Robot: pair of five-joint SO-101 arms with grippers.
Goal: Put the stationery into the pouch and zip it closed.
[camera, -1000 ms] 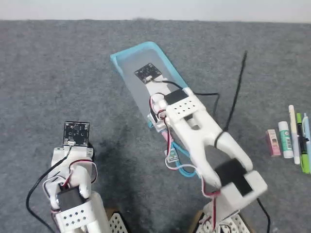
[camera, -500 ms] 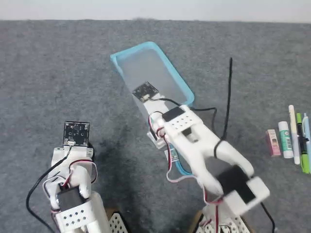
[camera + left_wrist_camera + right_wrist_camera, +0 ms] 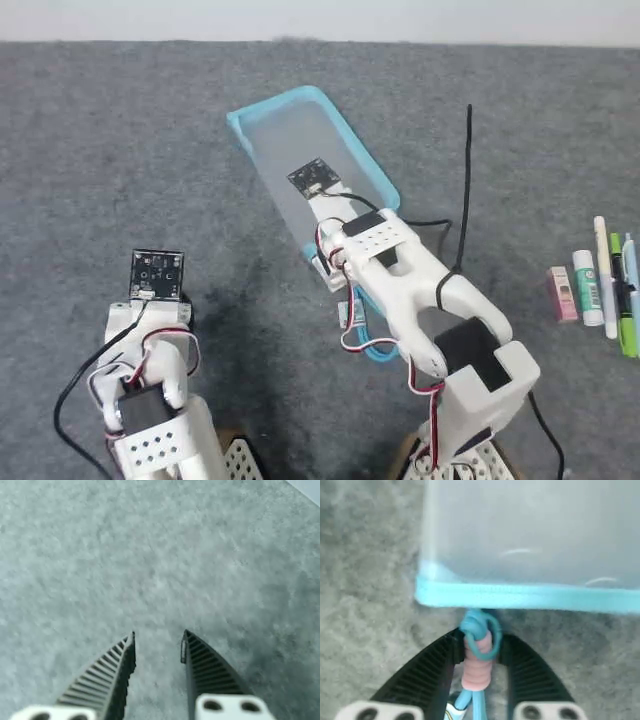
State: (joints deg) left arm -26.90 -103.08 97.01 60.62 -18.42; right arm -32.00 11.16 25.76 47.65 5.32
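The clear pouch with a light-blue rim lies slanted on the grey carpet; its blue edge sits just beyond my right fingers. My right gripper is at the pouch's near end, closing on the zip-pull cord, a blue knotted loop with a pink bead. The stationery lies in a row at the far right: pink eraser, glue stick, white pen, green marker. My left gripper hangs open over bare carpet, far from the pouch.
The left arm stands folded at the front left. A black cable runs from the right arm across the carpet between the pouch and the stationery. The slack blue cord trails under the right arm.
My right arm lowered its gripper to the carpet at the pouch's near end. The left arm and the stationery stayed put.
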